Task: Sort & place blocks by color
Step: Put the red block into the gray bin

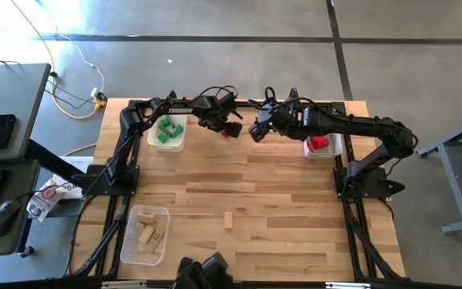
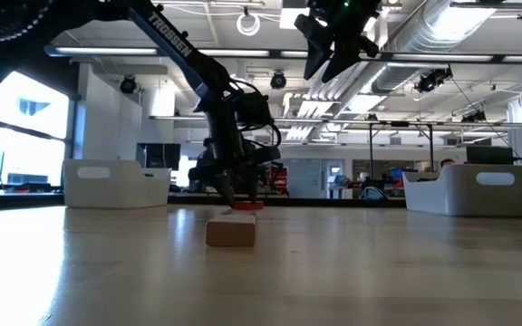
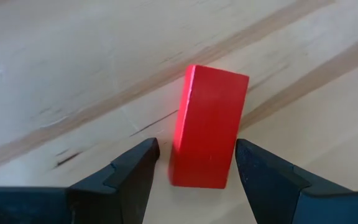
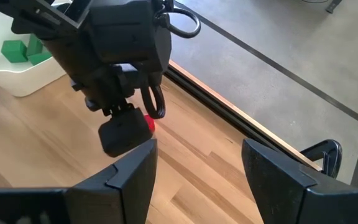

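Observation:
A red block (image 3: 210, 118) lies flat on the wooden table near its far edge, also seen in the high view (image 1: 225, 134). My left gripper (image 3: 194, 152) points steeply down over it, open, one finger on each long side of the block and low to the table (image 2: 240, 195). I see a gap at one finger, and the other stands very close to the block. My right gripper (image 1: 257, 132) hangs open and empty, high above the table (image 2: 329, 59), just right of the left one. A plain wood block (image 1: 228, 220) lies alone mid-table.
A clear bin (image 1: 157, 145) with green blocks stands far left, another (image 1: 333, 151) with a red block far right, and a third (image 1: 133, 250) with plain wood blocks near left. The table's far edge runs close behind both grippers.

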Controlling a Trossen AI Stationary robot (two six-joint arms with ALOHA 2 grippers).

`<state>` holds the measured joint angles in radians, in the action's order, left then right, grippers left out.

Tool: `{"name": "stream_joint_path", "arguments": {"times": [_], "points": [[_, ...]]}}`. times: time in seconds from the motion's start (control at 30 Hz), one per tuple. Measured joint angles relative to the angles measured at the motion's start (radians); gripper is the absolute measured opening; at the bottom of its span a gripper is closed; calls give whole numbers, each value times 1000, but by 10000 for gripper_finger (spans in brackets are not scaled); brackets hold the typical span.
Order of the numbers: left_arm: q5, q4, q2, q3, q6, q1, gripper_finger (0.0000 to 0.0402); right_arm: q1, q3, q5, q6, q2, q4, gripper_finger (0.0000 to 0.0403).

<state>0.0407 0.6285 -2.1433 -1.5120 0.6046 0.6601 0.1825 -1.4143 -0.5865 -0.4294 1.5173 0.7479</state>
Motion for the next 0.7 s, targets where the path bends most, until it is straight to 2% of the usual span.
{"name": "stream_joint_path", "arguments": {"times": [0.27,0.6,0.7], "points": [[-28,1,0,1,-200,-14,200,0,0,0,0,0,0,222],[-93,-5,0,2,-420,-20,103,0,0,22,0,0,1,222],[-84,-4,0,1,-466,-24,98,0,0,48,1,0,1,222]]}}
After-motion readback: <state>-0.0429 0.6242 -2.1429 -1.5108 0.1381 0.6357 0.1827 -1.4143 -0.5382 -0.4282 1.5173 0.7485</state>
